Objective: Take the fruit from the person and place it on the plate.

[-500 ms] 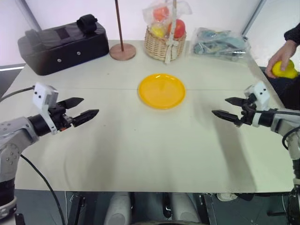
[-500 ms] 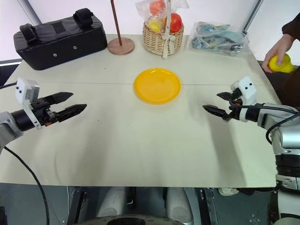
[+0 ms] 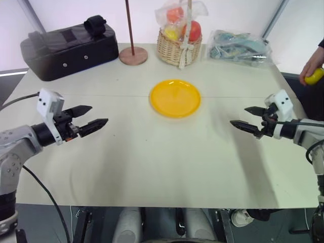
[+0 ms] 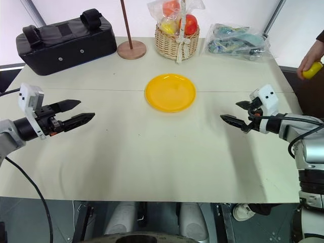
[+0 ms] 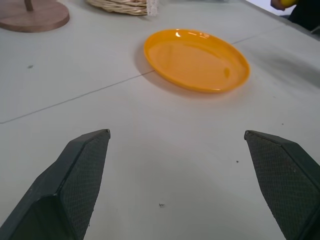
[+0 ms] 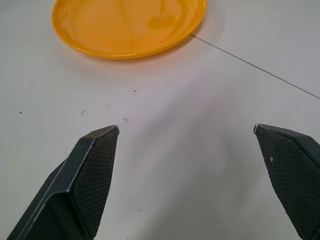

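Both claws hovering over the counter (image 3: 167, 162), nothing held. Left claw (image 3: 92, 117) at the left edge of the frame, fingers spread wide apart, tips aimed toward centre. Right claw (image 3: 246, 117) at the right, also spread apart and empty, tips aimed back toward centre. Plate (image 3: 175, 97) sits bare at upper centre of the frame, between the two claws and well apart from both. Fruit (image 3: 314, 76) is at the far right edge, upper part of the frame, off the counter's edge, gripped in the person's hand (image 3: 313, 64); dark sleeve just visible above it. Well apart from my right claw, no contact. Along the top of the frame: black case (image 3: 68, 48) upper left, wooden pole base (image 3: 133, 55) beside it, wicker basket (image 3: 177, 47) of wrapped fruit at top centre, clear plastic bag (image 3: 238, 47) to its right.
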### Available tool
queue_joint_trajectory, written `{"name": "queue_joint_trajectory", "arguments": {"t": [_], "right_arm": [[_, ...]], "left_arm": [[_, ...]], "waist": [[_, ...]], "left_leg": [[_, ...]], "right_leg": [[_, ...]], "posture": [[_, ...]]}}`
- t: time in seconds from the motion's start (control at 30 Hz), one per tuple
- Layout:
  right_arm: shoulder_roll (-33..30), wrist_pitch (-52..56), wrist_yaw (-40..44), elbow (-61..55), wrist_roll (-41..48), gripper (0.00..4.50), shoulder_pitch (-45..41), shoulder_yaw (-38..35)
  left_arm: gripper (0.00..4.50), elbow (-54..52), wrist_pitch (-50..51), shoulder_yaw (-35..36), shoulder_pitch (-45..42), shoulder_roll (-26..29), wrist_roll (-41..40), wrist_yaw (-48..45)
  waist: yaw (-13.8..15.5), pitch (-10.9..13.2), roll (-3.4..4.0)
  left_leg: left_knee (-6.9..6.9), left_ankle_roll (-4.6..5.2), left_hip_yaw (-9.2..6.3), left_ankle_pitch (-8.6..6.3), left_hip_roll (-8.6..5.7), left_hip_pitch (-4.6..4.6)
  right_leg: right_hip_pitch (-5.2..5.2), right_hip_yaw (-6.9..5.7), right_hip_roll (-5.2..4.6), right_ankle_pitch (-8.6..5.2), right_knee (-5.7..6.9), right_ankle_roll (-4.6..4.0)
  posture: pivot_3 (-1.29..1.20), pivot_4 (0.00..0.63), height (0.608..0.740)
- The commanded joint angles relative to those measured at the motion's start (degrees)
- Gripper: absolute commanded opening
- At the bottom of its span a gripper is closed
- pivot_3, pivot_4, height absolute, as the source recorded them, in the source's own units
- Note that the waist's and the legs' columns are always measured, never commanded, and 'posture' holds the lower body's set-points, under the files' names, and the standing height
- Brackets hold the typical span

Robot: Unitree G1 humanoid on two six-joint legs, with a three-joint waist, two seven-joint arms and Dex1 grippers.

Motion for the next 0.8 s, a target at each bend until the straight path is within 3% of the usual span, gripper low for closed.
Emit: {"name": "queue_joint_trajectory", "arguments": {"t": [0.03,0.8], "right_arm": [[-0.2,-0.6,-0.3,-2.3,0.6,4.42,0.2,-1.4],[0.4,-1.1,-0.5,-1.4,0.3,4.42,-0.8,-0.3]], "left_arm": [[4.50,-0.6,-1.2,0.3,-1.0,1.0,0.3,-0.5],[4.50,-0.4,-1.5,-0.3,-1.9,1.2,1.3,-0.7]], "waist": [[0.0,0.0,0.00],[0.0,0.0,0.00]], "left_leg": [[0.00,0.00,0.00,0.00,0.00,0.00],[0.00,0.00,0.00,0.00,0.00,0.01]], "right_leg": [[0.00,0.00,0.00,0.00,0.00,0.00],[0.00,0.00,0.00,0.00,0.00,0.00]], "posture": [[0.00,0.150,0.740],[0.00,0.150,0.740]]}}
